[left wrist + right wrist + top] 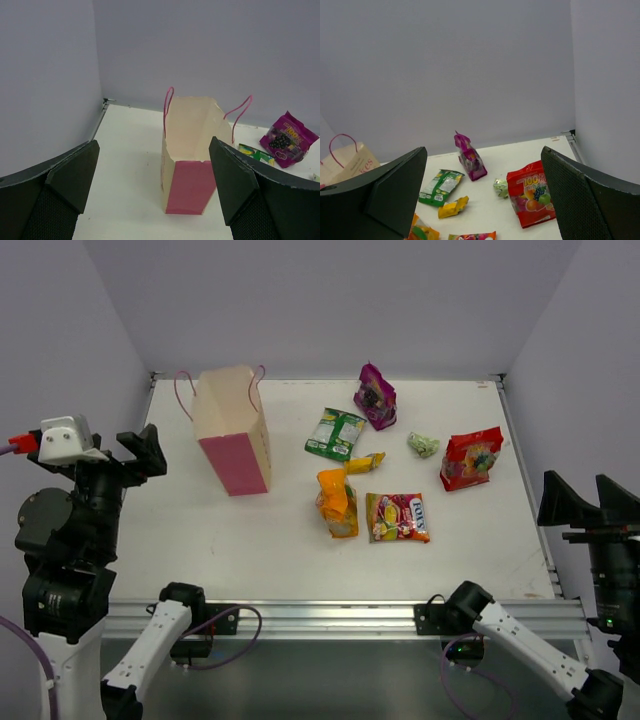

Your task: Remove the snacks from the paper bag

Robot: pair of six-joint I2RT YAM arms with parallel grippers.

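1. our left gripper hangs over the left edge of the table, jaws wide and holding nothing. it faces the bag, and we judge it sits there for a look into the mouth.
2. the bag stands upright at the back left, open at the top and well apart from every packet. it is stiff beige paper with flat pink sides and thin pink cord handles arching over the rim. the left wrist view shows bare inner walls; the bottom is hidden.
3. the snacks lie out on the table to the right of the bag, spread so that most sit apart:
   - green packet, flat, glossy film
   - orange packet, puffed and crinkled
   - yellow packet, small, between those two
   - purple packet, furthest back
   - candy bag, just beside the orange one
   - pale green piece, tiny and crumpled
   - red packet, shiny
4. our right gripper is off the right edge, wide and empty. we judge the emptying is done, unless something hides at the bag's bottom.
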